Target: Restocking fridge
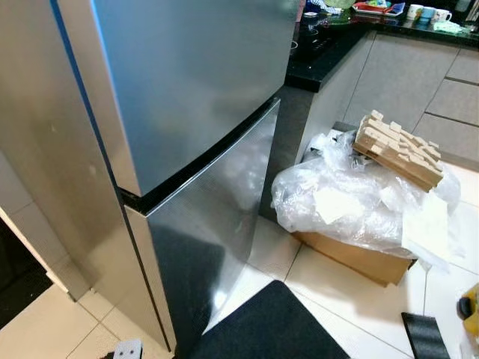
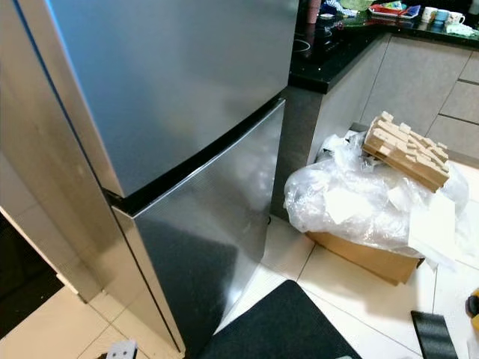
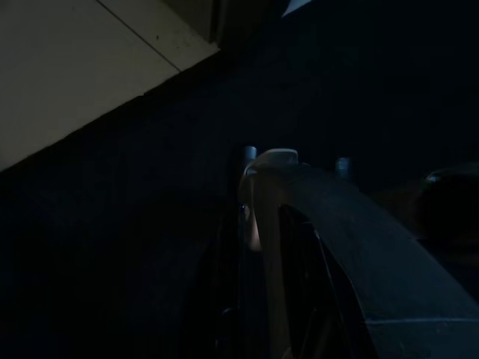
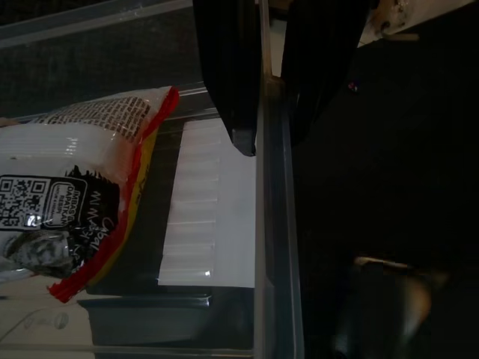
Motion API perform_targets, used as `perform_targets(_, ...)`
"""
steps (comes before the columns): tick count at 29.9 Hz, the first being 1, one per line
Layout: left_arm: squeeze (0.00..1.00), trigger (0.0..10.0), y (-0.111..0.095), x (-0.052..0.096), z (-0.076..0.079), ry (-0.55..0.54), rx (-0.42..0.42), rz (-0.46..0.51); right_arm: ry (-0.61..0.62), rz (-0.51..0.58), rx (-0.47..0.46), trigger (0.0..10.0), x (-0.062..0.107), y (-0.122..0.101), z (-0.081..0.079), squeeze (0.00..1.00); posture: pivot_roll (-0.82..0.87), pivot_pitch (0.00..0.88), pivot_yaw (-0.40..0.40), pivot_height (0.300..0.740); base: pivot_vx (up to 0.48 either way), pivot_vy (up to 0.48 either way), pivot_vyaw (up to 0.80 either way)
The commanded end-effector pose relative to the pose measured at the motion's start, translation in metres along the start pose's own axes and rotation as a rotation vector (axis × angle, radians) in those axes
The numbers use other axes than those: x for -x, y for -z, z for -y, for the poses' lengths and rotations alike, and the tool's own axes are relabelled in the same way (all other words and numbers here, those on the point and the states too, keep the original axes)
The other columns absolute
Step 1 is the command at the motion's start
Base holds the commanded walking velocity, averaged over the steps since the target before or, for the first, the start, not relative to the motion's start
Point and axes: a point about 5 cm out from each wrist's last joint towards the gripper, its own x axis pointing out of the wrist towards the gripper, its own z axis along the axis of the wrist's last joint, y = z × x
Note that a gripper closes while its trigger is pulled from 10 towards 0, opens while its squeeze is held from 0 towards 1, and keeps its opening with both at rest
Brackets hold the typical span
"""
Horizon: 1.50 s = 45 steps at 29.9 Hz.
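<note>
Steel fridge: I see the fridge (image 1: 187, 112) right in front of me, a bit to my left. Both its doors are shut.
Fridge shape: it stands tall, and a dark line (image 1: 202, 168) runs across between the top door and the bottom door.
Right gripper: my right gripper (image 4: 271, 112) has its two black fingers pinched on the thin wall of a clear bin (image 4: 271, 262).
Food: a white and red snack bag (image 4: 75, 202) lies in that bin, next to a white tray (image 4: 202, 217).
Left gripper: my left wrist view is very dark. I cannot tell if that gripper is open or closed.
Which way: the fridge is ahead and to the left, so I think my left arm is nearer to the doors. A door must open before any food goes in.
Nearby: a cardboard box (image 1: 359, 258) full of crinkly plastic (image 1: 337, 198) sits on the floor to the right, with a wooden rack (image 1: 400, 148) on top. A black mat (image 1: 269, 325) lies by my feet.
</note>
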Motion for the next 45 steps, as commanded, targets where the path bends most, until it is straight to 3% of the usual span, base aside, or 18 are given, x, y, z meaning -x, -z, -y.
perform_targets(1,0.0,10.0,0.01,0.002,-0.002,-0.009,0.016,-0.033,0.019,0.017,-0.005,10.0,0.001,-0.004,0.006,0.0,-0.04,0.0,-0.035,0.74,0.0,-0.472,0.0)
perform_targets(12,0.0,10.0,-0.009,0.004,-0.016,-0.059,0.121,0.106,0.017,0.02,-0.007,10.0,0.001,-0.004,0.006,0.0,-0.04,0.0,-0.033,0.74,0.0,0.0,0.0)
perform_targets(14,0.0,10.0,-0.019,0.007,-0.028,-0.09,0.185,0.193,0.015,0.019,-0.007,10.0,0.001,-0.003,0.006,0.0,-0.04,0.0,-0.033,0.74,0.0,0.0,0.0)
perform_targets(18,0.0,10.0,-0.025,0.012,-0.04,-0.111,0.226,0.255,0.014,0.019,-0.007,10.0,0.001,-0.003,0.006,0.0,-0.04,0.0,-0.033,0.74,0.0,0.0,0.0)
perform_targets(22,0.0,10.0,-0.034,0.023,-0.066,-0.177,0.302,0.349,0.016,0.018,-0.007,10.0,0.001,-0.002,0.007,0.0,-0.04,0.0,-0.028,0.74,0.0,0.0,0.0)
perform_targets(24,0.0,10.0,-0.035,0.025,-0.071,-0.188,0.317,0.366,0.016,0.018,-0.007,10.0,0.001,-0.002,0.008,0.0,-0.04,0.0,-0.028,0.74,0.0,0.0,0.0)
perform_targets(27,0.0,10.0,-0.046,0.035,-0.091,-0.208,0.39,0.468,0.019,0.019,-0.005,10.0,0.001,-0.002,0.009,0.0,-0.04,0.0,-0.03,0.74,0.0,0.0,0.0)
perform_targets(30,0.0,10.0,-0.058,0.042,-0.102,-0.172,0.432,0.551,0.02,0.019,-0.005,10.0,0.001,-0.002,0.009,0.0,-0.04,0.0,-0.032,0.74,0.0,0.0,0.0)
perform_targets(33,0.0,10.0,-0.073,0.049,-0.11,-0.089,0.424,0.637,0.021,0.018,-0.005,10.0,0.002,-0.001,0.009,0.0,-0.04,0.0,-0.033,0.74,0.0,0.0,0.0)
perform_targets(37,0.0,10.0,-0.108,0.069,-0.125,0.092,0.363,0.794,0.022,0.017,-0.006,10.0,0.002,-0.001,0.01,0.0,-0.04,0.0,-0.033,0.74,0.0,0.0,0.0)
perform_targets(41,0.0,10.0,-0.125,0.08,-0.131,0.185,0.304,0.859,0.022,0.016,-0.007,10.0,0.002,-0.001,0.01,0.0,-0.04,0.0,-0.032,0.74,0.0,0.0,0.0)
perform_targets(42,0.0,10.0,-0.138,0.089,-0.132,0.273,0.254,0.9,0.023,0.016,-0.008,10.0,0.002,-0.001,0.01,0.0,-0.04,0.0,-0.033,0.74,0.0,0.0,0.0)
perform_targets(43,0.92,10.0,-0.152,0.099,-0.131,0.398,0.2,0.942,0.023,0.015,-0.009,10.0,0.002,0.0,0.01,0.0,-0.04,0.0,-0.033,0.74,0.0,0.0,0.0)
perform_targets(44,0.92,10.0,-0.161,0.107,-0.129,0.489,0.162,0.967,0.023,0.014,-0.009,10.0,0.002,0.0,0.011,0.0,-0.04,0.0,-0.033,0.74,0.0,0.0,0.0)
perform_targets(45,1.0,10.0,-0.168,0.113,-0.126,0.557,0.114,0.982,0.023,0.013,-0.009,10.0,0.002,0.0,0.01,0.0,-0.04,0.0,-0.033,0.74,0.0,0.0,0.0)
